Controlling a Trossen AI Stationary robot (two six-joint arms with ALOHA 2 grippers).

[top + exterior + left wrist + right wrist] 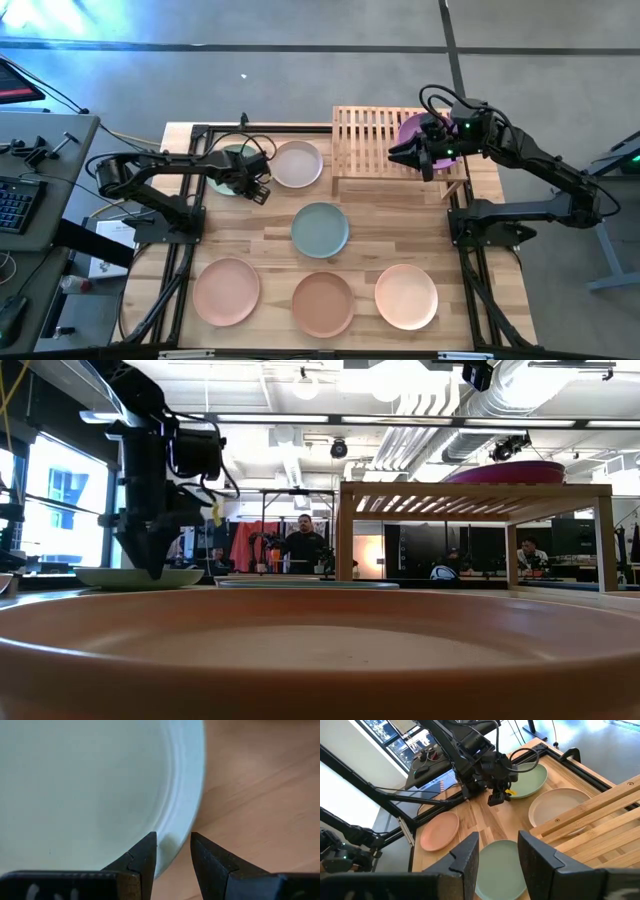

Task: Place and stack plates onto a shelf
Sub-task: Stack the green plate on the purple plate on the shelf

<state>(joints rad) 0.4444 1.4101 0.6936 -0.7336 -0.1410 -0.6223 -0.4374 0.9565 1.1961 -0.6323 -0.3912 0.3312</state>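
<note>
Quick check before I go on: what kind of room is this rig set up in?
It looks like an open-plan robotics lab or workshop. Exposed ducts run under the ceiling, people sit at desks behind the table, and a workbench with a keyboard stands beside the left arm.

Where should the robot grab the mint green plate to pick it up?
Probably by its raised rim, coming down from above. The mint green plate lies flat on the table, so only its thin upturned edge gives the fingers something to pinch. The left gripper is already there, open, with one finger inside the rim and one outside on the side nearest the pale pink plate.
</note>
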